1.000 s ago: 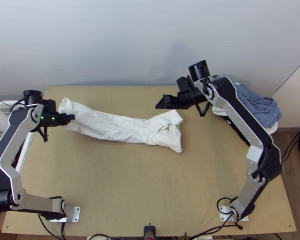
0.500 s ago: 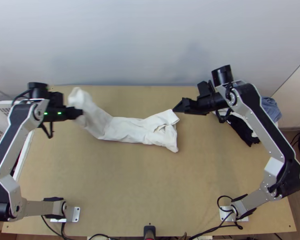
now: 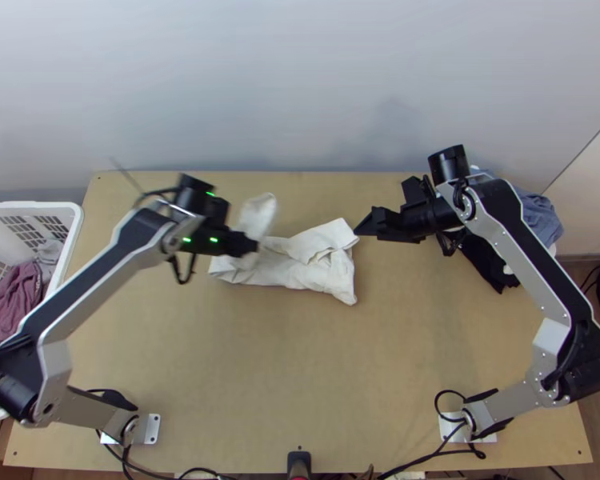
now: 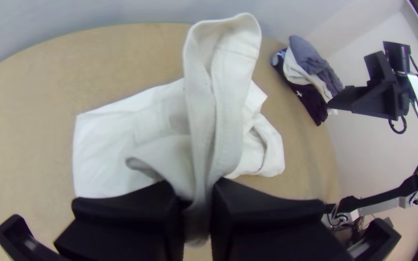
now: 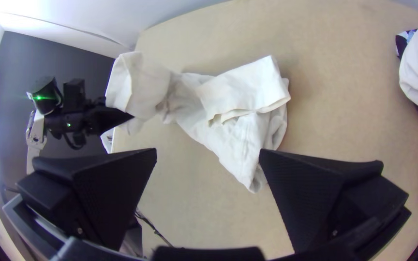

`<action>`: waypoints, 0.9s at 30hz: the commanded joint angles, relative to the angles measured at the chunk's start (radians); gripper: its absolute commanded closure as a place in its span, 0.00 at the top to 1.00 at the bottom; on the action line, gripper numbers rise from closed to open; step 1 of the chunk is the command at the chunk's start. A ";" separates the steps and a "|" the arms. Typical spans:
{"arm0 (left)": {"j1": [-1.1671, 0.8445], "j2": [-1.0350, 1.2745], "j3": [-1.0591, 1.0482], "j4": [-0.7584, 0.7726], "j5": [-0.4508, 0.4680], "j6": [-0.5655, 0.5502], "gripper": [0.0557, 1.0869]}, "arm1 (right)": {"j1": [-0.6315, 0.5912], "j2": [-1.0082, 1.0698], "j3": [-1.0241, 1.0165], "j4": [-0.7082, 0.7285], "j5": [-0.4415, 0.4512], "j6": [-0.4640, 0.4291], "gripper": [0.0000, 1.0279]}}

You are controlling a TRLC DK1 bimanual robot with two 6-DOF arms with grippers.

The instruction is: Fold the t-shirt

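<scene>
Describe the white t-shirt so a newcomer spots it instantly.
Find the light wooden table. In its far half lies the white cloth t-shirt, one end raised in the black left gripper. It is all white and gripped, unlike the blue-grey, white and black clothes piled at the table's far right.

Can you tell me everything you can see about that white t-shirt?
The t-shirt is off-white, soft-looking cloth with visible seams. Most of it lies rumpled toward the far side of the table, a flap folded over at one end. The left gripper pinches the other end between its fingers, holding it above the table.
</scene>
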 commanded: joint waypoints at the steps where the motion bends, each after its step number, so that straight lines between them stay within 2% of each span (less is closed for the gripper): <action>1: -0.142 0.121 0.035 0.102 -0.024 -0.065 0.04 | -0.016 -0.021 -0.067 0.016 0.001 0.004 0.96; 10: -0.212 0.248 0.113 0.206 -0.098 -0.108 0.04 | -0.022 -0.019 -0.098 0.039 0.000 0.012 0.96; 20: -0.286 0.377 0.200 0.221 -0.098 -0.136 0.06 | -0.060 -0.025 -0.130 0.051 0.003 0.004 0.96; 21: -0.291 0.381 0.206 0.220 -0.092 -0.134 0.20 | -0.062 -0.025 -0.132 0.059 0.003 0.006 0.96; 22: -0.295 0.384 0.214 0.215 -0.086 -0.131 0.44 | -0.063 -0.025 -0.130 0.065 0.003 0.006 0.96; 23: -0.300 0.384 0.220 0.206 -0.084 -0.128 0.74 | -0.063 -0.025 -0.126 0.072 0.004 0.009 0.96; 24: -0.300 0.380 0.232 0.186 -0.076 -0.128 0.98 | -0.065 -0.025 -0.121 0.083 0.009 0.010 0.96; 27: -0.297 0.354 0.295 0.102 -0.063 -0.126 0.96 | -0.065 -0.025 -0.095 0.109 0.052 0.006 0.96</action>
